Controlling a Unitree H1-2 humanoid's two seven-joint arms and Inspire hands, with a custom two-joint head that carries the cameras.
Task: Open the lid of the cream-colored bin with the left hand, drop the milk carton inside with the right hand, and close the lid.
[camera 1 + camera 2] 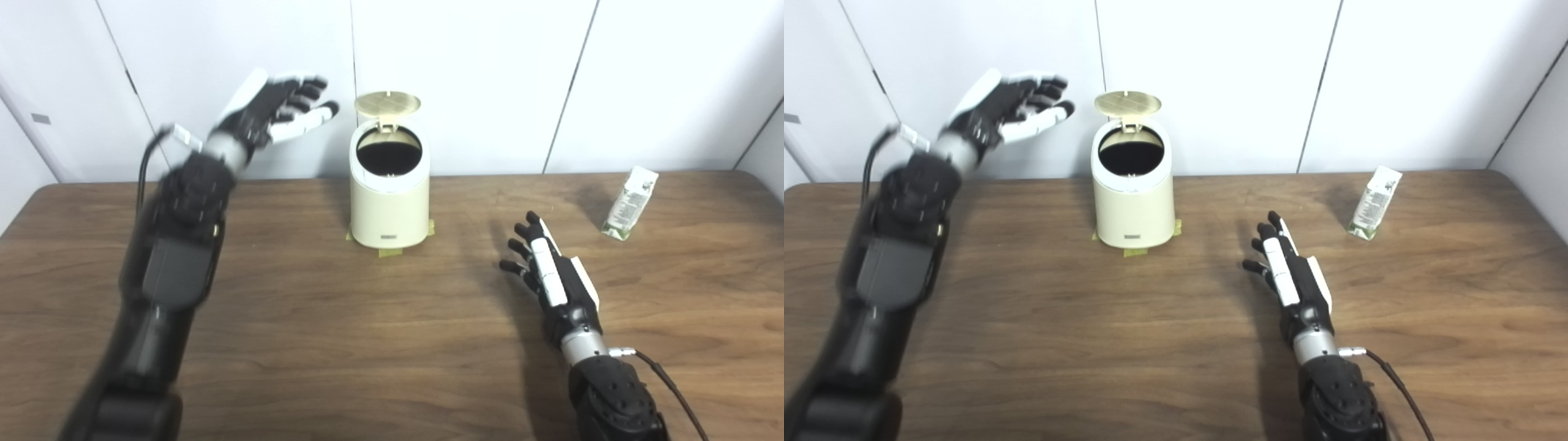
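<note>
The lid (387,104) of the cream bin (389,208) is standing up, so step 1 looks done. The left hand (269,113) is hanging up high beside the bin w/ fingers spread, holding nothing. The right hand (548,269) is held open above the table (367,343), empty. The milk carton (629,202) is standing far right, not picked up yet. Still left: grab, drop in, close lid.

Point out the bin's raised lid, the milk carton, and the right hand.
lid (388,103), left eye view, middle of the upturned round disc.
milk carton (630,203), left eye view, centre of its printed side.
right hand (1297,280), right eye view, back of the hand.
</note>
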